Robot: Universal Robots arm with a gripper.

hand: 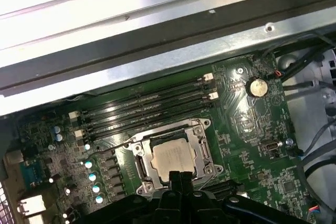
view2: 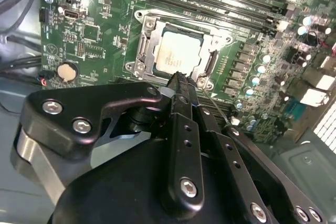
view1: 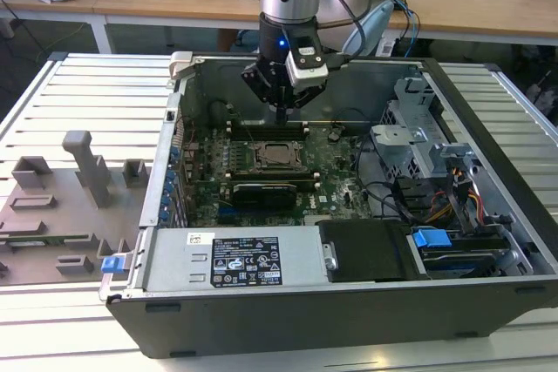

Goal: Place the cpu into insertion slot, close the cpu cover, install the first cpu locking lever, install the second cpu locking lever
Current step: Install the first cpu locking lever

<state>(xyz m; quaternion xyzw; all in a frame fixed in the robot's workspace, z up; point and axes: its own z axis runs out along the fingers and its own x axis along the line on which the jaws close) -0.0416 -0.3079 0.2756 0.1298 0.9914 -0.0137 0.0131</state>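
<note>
The cpu point(view2: 175, 54) lies flat in the insertion slot point(view2: 143, 51) in the middle of the green motherboard, its pale metal top showing in both wrist views point(hand: 170, 157). The cpu cover point(hand: 195, 136) lies down around it as a silvery frame. A thin wire lever point(hand: 157, 131) runs along the socket's side toward the memory slots. My gripper point(view2: 181, 79) hangs just above the socket's edge, fingers pressed together and holding nothing. In the exterior view the gripper point(view1: 282, 116) hovers over the board, a little behind the cpu point(view1: 277, 156).
Long black memory slots point(hand: 149, 106) run beside the socket. The computer case wall point(view1: 161, 172) and rear panel point(hand: 157, 40) hem the board in. A drive cage point(view1: 418, 128), cables point(view1: 462, 193) and a power supply point(view1: 235, 259) fill the case's other side. A grey fixture plate point(view1: 61, 206) lies outside.
</note>
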